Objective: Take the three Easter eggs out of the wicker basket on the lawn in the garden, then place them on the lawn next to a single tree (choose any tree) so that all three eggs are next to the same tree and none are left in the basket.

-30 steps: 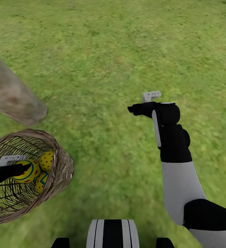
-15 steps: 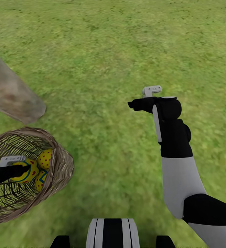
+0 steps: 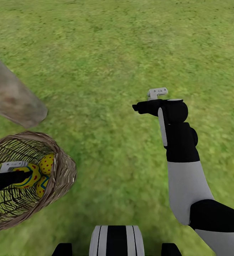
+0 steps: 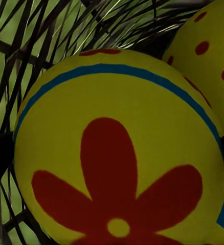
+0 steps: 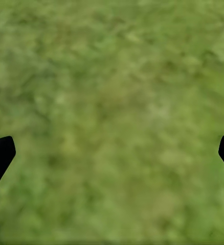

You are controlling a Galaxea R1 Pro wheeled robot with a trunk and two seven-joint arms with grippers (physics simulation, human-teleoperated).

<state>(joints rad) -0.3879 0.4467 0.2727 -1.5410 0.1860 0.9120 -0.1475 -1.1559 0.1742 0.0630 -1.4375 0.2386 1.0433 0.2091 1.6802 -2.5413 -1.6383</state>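
Head view: left claw (image 3: 28, 174) had sunk slightly into wicker basket (image 3: 61, 170) | pinching Easter egg (image 4: 119, 153), lift-out pending | right claw (image 3: 135, 107) spread, idle

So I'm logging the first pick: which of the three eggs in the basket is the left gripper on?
The big-flower egg with the blue ring, sitting leftmost in the wicker basket. The left gripper straddles it; the dotted egg and zigzag egg lie beside it.

You're outdoors in a garden: mottled green lawn (image 3: 131, 53) spreads everywhere, a grey-brown tree trunk (image 3: 13, 97) rises beside a wicker basket (image 3: 61, 170).
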